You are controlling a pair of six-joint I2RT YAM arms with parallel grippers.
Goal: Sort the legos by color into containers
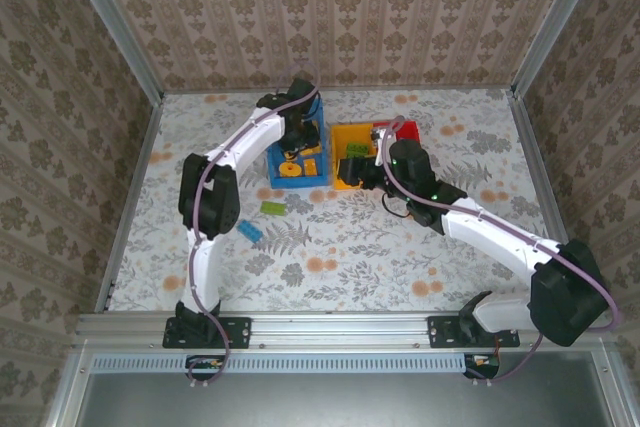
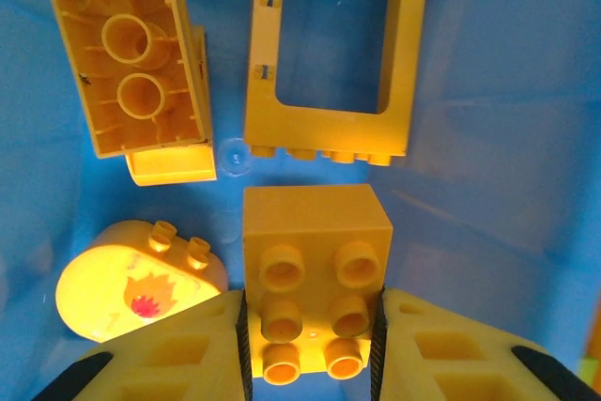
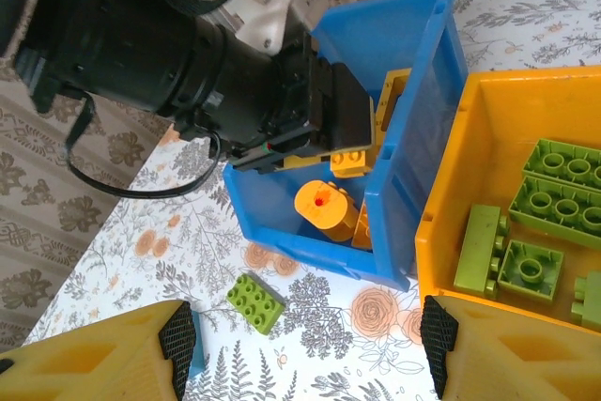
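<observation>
blue bin: upright, orange-yellow legos inside: upturned hollow brick, window frame, rounded flame-printed piece, six-stud brick studs up, pinched in left end effector | yellow bin: just right of blue, light-green bricks inside | red bin: just beside yellow, right | tabletop: green brick, blue brick, loose near blue bin

Bright, even light, soft shadows; wrist close-ups slightly blurred.
</observation>
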